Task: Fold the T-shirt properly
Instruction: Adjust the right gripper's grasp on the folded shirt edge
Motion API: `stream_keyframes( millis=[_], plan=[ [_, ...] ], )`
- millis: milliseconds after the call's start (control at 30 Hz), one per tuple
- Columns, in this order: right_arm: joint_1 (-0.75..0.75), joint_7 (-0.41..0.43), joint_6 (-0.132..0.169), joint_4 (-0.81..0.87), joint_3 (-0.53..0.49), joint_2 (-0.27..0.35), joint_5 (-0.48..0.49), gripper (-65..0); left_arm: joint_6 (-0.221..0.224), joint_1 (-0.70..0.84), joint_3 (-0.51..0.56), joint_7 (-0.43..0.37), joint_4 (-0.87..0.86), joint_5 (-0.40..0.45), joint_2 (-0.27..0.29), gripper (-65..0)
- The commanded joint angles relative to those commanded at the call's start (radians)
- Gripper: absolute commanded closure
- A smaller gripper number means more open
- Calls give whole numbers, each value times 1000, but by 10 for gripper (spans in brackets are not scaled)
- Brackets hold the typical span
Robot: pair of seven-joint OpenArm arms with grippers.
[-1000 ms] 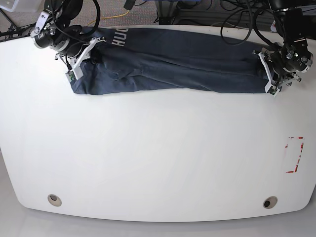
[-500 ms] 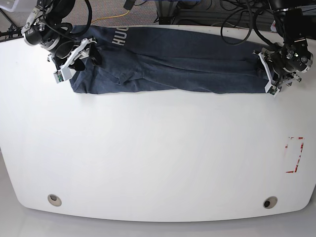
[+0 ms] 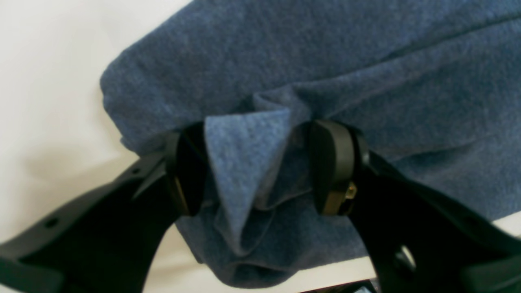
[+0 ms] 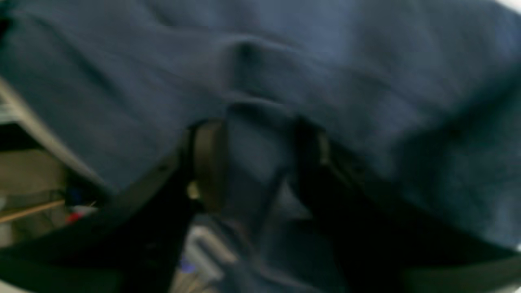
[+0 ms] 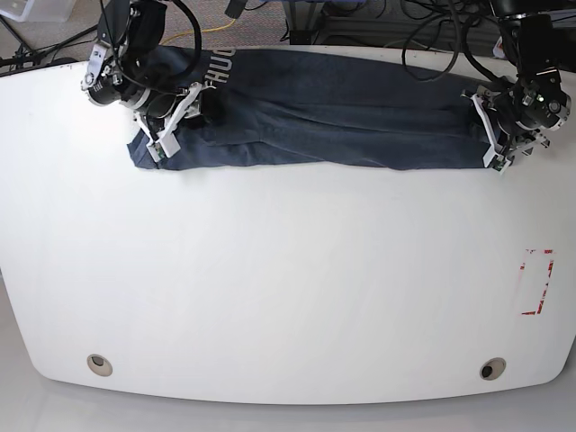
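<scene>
The dark navy T-shirt (image 5: 333, 117) lies as a long folded band along the table's far edge, with white lettering (image 5: 219, 67) showing near its left end. At the band's right end, my left gripper (image 5: 493, 135) is closed on the cloth. In the left wrist view a bunched fold of the T-shirt (image 3: 244, 183) sits between the black pads (image 3: 333, 167) of the left gripper (image 3: 260, 171). My right gripper (image 5: 171, 121) is at the band's left end. In the blurred right wrist view, the right gripper (image 4: 258, 162) has T-shirt fabric (image 4: 256, 154) pinched between its pads.
The white table (image 5: 288, 270) has two round holes (image 5: 99, 364) (image 5: 492, 368) near its front edge. A red-marked rectangle (image 5: 537, 282) is at the right side. Cables (image 5: 432, 36) hang just beyond the far edge.
The right gripper swung out to the left, then came back right over the shirt's left end. The wrinkles there remain. The left gripper has hardly moved.
</scene>
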Motion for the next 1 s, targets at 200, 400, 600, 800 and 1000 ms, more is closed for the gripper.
stream_keyframes(
  millis=[200,400,600,800,1000],
  plan=[
    [98,81,0,-149,-2,44,-74,-246,0,0,0,-3,-5,-2,8,-368],
    [198,121,0,-261,-2,84,-75,-244,0,-66,2,-2,-91,-14,12,-371],
    [221,121,0,-264,-2,95,-74,-243,0,-106,-115,40,-80,-199,15,-371],
    [213,121,0,-264,-2,94,-71,-241,0,-143,-282,166,-89,-446,-12,-371],
    [210,121,0,-262,-2,91,-69,-241,0,-112,-324,170,-180,-565,-25,-372]
  ],
)
